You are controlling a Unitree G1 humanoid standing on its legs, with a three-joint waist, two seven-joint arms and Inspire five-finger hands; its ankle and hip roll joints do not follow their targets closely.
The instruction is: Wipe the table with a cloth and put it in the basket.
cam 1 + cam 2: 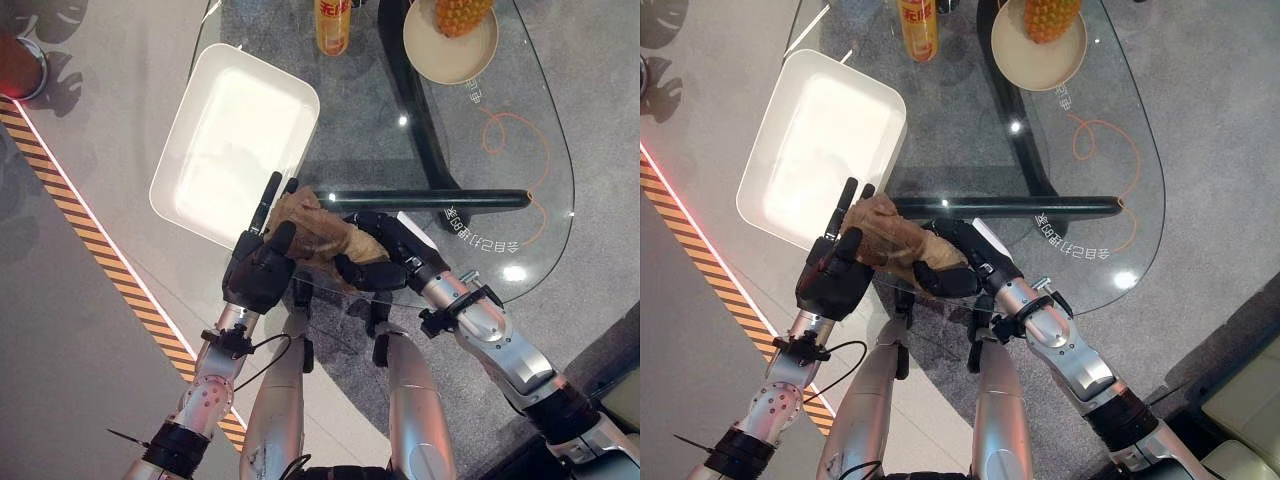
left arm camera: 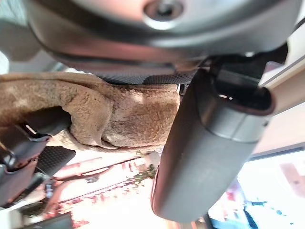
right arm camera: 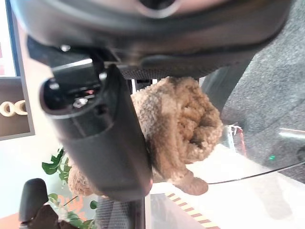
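Cloth [image 1: 318, 237] bunched in the right hand's fingers [image 1: 372, 270] beside the basket [image 1: 235, 140].

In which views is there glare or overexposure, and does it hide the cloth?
In the left eye view, bright glints sit on the glass table and the white basket looks washed out inside; the brown cloth, held in the right hand, stays clear. In the left wrist view, the background below the cloth is blown out, yet the cloth's texture remains readable.
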